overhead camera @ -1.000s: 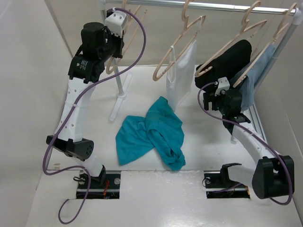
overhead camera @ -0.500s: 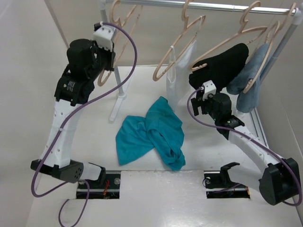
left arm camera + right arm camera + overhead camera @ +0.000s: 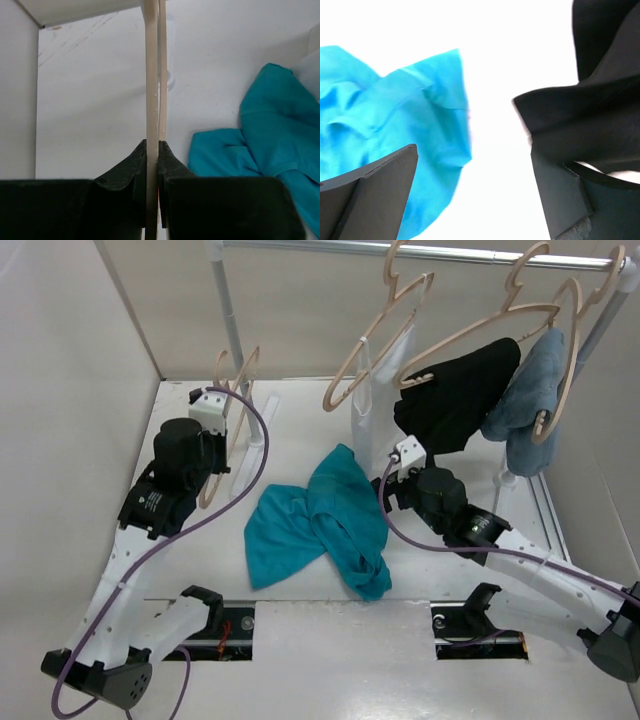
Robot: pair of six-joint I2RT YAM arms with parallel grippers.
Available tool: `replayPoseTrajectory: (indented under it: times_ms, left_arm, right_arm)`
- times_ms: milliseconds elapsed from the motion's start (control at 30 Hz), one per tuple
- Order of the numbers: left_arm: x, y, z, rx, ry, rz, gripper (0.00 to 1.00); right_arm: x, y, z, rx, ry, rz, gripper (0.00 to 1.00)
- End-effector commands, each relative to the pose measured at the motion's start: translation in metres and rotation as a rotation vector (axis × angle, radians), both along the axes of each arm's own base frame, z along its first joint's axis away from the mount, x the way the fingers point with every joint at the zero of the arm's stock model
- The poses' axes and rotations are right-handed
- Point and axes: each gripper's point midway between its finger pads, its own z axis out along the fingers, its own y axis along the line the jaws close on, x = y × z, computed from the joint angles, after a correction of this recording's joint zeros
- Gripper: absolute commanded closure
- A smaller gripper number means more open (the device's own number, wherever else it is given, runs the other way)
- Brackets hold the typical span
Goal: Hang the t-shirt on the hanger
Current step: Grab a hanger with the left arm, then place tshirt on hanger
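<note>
The teal t-shirt [image 3: 320,525] lies crumpled on the white table, mid-centre. It also shows in the left wrist view [image 3: 265,145] and the right wrist view [image 3: 395,115]. My left gripper [image 3: 213,455] is shut on the pale wooden hanger [image 3: 236,371] and holds it upright, well above the table, left of the shirt. In the left wrist view the hanger's thin bars [image 3: 151,75] run up from between the closed jaws of the left gripper [image 3: 152,150]. My right gripper [image 3: 385,490] is open and empty, just right of the shirt's edge, and its open jaws [image 3: 472,150] show in the right wrist view.
A metal rail [image 3: 450,254] crosses the back on an upright pole [image 3: 232,325]. Hangers on it carry a white cloth [image 3: 385,390], a black garment [image 3: 455,395] and a grey-blue fluffy cloth [image 3: 525,405]. The black garment [image 3: 605,60] hangs close above my right gripper. Walls enclose both sides.
My left arm has come down from the rail with the hanger but is still well above the table. My right arm has moved left toward the shirt's edge.
</note>
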Motion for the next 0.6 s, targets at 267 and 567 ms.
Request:
replayPoseTrajectory:
  times_ms: [267, 567]
  left_arm:
    - [-0.046, -0.026, -0.019, -0.097, -0.089, -0.221, 1.00]
    - [-0.063, -0.039, -0.038, -0.093, -0.068, -0.340, 1.00]
  right_arm:
    - [-0.050, 0.024, 0.057, -0.101, -0.077, -0.237, 0.01]
    - [-0.059, 0.106, 0.046, -0.151, -0.019, -0.264, 0.01]
